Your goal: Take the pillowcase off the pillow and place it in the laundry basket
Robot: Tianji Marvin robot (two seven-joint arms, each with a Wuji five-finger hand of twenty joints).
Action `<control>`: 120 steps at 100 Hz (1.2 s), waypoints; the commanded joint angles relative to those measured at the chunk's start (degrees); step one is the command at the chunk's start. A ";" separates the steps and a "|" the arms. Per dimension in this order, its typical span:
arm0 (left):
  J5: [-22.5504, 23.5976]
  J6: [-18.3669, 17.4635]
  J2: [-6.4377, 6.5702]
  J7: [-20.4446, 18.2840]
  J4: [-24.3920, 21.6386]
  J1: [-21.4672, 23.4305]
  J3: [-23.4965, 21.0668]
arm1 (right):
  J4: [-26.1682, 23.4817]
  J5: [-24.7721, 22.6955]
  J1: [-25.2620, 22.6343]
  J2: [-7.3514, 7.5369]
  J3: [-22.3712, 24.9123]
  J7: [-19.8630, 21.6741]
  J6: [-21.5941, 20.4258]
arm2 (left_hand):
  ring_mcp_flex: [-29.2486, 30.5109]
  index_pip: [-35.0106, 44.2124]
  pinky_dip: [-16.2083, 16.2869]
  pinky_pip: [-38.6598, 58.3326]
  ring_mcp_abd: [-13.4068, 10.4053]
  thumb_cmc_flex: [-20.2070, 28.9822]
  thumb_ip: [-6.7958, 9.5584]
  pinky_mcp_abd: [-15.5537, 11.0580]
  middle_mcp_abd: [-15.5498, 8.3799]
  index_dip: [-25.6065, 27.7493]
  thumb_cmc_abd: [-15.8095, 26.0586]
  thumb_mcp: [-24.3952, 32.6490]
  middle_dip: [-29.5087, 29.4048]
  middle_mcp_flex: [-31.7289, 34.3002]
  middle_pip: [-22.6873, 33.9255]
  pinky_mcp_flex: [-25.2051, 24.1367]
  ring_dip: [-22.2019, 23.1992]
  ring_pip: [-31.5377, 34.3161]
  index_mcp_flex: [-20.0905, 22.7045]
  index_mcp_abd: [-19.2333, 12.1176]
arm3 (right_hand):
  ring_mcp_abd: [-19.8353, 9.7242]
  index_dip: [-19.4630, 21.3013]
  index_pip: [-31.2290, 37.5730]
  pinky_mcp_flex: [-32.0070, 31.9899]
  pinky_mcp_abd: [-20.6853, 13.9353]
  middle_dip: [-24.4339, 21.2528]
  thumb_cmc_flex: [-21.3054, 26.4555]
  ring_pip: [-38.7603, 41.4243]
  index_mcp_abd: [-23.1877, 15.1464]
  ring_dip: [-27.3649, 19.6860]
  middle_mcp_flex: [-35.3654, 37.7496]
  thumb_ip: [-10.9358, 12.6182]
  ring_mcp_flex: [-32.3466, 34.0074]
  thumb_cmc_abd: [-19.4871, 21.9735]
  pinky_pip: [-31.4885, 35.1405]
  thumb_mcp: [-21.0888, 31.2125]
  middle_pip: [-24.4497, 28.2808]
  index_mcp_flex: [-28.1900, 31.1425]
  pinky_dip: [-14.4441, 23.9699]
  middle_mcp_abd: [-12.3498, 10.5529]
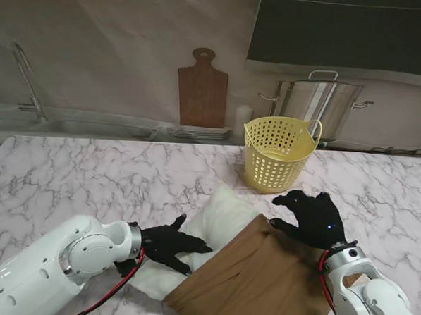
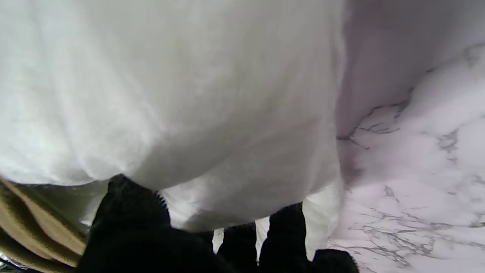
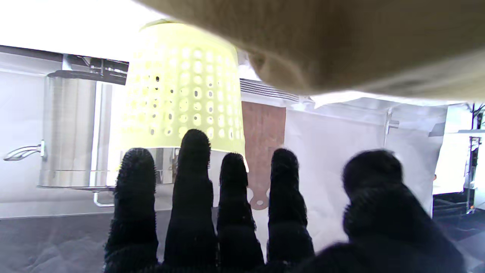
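Note:
A white pillow (image 1: pixel 222 213) lies on the marble table (image 1: pixel 89 179), its near end still inside a brown pillowcase (image 1: pixel 253 280). My left hand (image 1: pixel 167 244) rests on the bare pillow beside the case's opening, fingers spread and holding nothing. In the left wrist view the pillow (image 2: pixel 170 94) fills the picture past my left hand (image 2: pixel 212 242), with the pillowcase (image 2: pixel 34 227) at the thumb side. My right hand (image 1: pixel 310 218) hovers open over the case's far right corner. The right wrist view shows my right hand (image 3: pixel 246 220), the pillowcase (image 3: pixel 341 38) and the yellow laundry basket (image 3: pixel 182 87).
The basket (image 1: pixel 278 154) stands just beyond the pillow, slightly to the right. Behind it are a steel pot (image 1: pixel 316 99), a wooden cutting board (image 1: pixel 202 90) and stacked plates (image 1: pixel 197 133). A sink with a tap (image 1: pixel 27 84) lies at the far left.

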 commanded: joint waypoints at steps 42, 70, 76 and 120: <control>1.75 2.23 0.65 -3.74 1.44 1.71 -1.51 | -12.34 -5.73 -15.35 0.60 7.55 15.73 1.32 | 0.79 5.53 0.86 91.35 1.50 2.10 0.21 -0.80 1.35 4.34 3.64 0.43 3.18 4.46 3.54 -0.47 0.50 -0.01 5.02 4.15 | 3.22 -1.03 -17.71 -5.19 5.75 -8.23 -9.60 -7.55 2.99 -6.54 -14.70 -0.53 -9.77 -19.87 -9.22 10.28 -10.49 -16.93 -1.61 0.82; -0.41 0.27 1.33 -6.81 0.12 4.22 -4.59 | -4.26 -6.59 -6.37 1.48 1.40 16.08 2.93 | 0.71 5.76 0.91 91.23 1.55 1.94 0.23 -0.83 1.56 4.55 2.96 0.38 3.33 4.98 3.53 -0.54 0.46 -0.08 5.15 3.45 | -2.34 2.72 -9.37 2.58 1.94 -5.27 10.49 0.59 -11.24 1.51 -1.86 0.82 3.71 -16.02 -2.11 16.98 -4.76 -12.22 3.90 -5.90; -0.75 -0.43 1.43 -7.13 -0.53 5.01 -5.30 | -2.63 -6.09 -4.31 1.60 0.29 15.89 2.64 | 0.74 5.92 0.90 91.18 1.56 1.91 0.24 -0.78 1.69 4.66 2.92 0.41 3.37 5.13 3.54 -0.56 0.46 -0.07 5.44 3.60 | -2.68 2.65 -8.71 3.19 1.14 -5.24 10.91 0.87 -12.68 1.82 -1.12 0.45 4.18 -14.84 -1.50 18.53 -4.57 -11.71 4.12 -6.47; 10.54 -2.70 -1.20 2.46 -10.14 13.37 -19.84 | 2.36 -6.50 1.87 2.06 -2.63 11.97 -0.32 | 3.64 9.16 2.05 94.03 2.69 9.06 0.40 0.93 5.47 6.86 3.79 0.80 4.15 7.91 4.11 0.97 1.54 1.56 11.72 4.15 | -3.17 0.49 -5.72 1.94 -1.73 -6.18 8.33 -1.15 -13.42 0.68 -0.92 -1.21 1.13 -12.88 -1.07 18.93 -4.22 -12.10 4.01 -7.80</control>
